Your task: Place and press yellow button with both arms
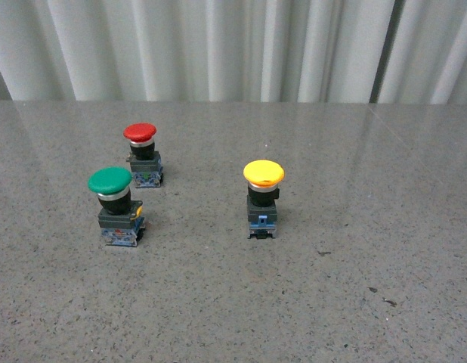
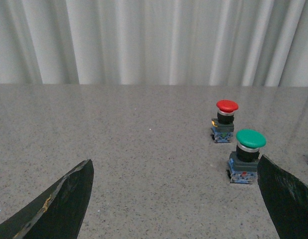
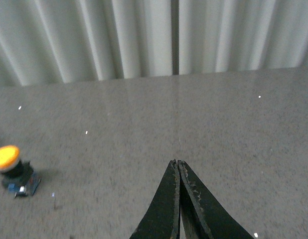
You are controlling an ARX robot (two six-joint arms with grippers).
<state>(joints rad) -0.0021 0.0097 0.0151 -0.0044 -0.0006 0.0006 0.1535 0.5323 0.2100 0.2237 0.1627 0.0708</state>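
The yellow button (image 1: 264, 195) stands upright on the grey table (image 1: 332, 302), right of centre in the front view; neither arm shows there. It also appears at the edge of the right wrist view, yellow button (image 3: 12, 169), well away from my right gripper (image 3: 178, 163), whose fingers are pressed together with nothing between them. My left gripper (image 2: 176, 174) is open, its black fingers (image 2: 64, 199) spread wide over bare table. The yellow button itself is almost wholly out of the left wrist view.
A green-capped button (image 1: 116, 206) and a red-capped button (image 1: 143, 153) stand left of the yellow one. The green button (image 2: 246, 155) sits just beyond my left gripper's one finger, the red one (image 2: 225, 120) further off. White curtains (image 1: 218, 45) back the table.
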